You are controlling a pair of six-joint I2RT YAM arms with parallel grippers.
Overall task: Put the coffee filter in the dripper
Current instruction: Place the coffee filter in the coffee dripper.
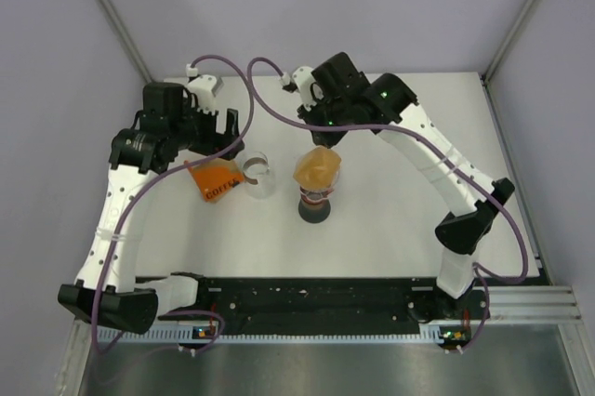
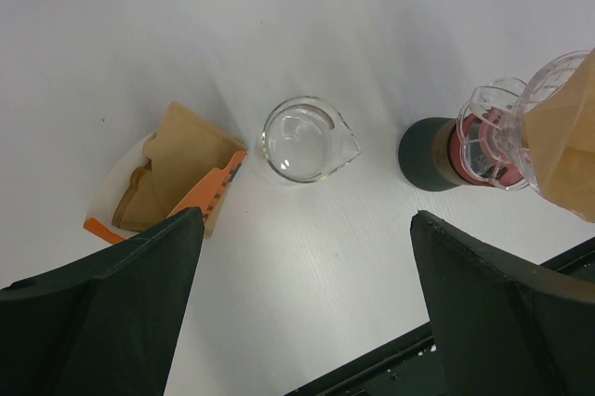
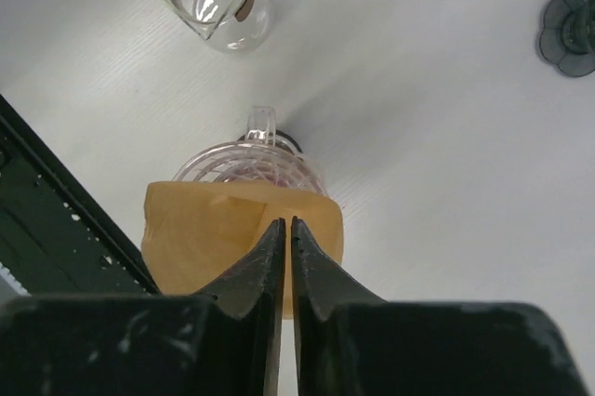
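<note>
A tan coffee filter (image 1: 318, 168) stands in the clear glass dripper (image 1: 315, 197), which sits on a dark base at the table's middle. My right gripper (image 1: 321, 138) is just beyond it, shut on the filter's upper wall. In the right wrist view its fingers (image 3: 286, 221) are closed over the filter (image 3: 204, 238), with the dripper (image 3: 246, 162) below. My left gripper (image 1: 226, 140) is open and empty above the table; in the left wrist view (image 2: 307, 217) only bare table lies between its jaws. The dripper (image 2: 488, 140) and filter (image 2: 567, 145) show at that view's right.
A small glass carafe (image 1: 260, 175) stands left of the dripper. An orange pack of spare filters (image 1: 212, 180) lies further left, under my left gripper. A dark flower-shaped piece (image 3: 569, 33) lies on the table. A black rail (image 1: 316, 298) runs along the near edge.
</note>
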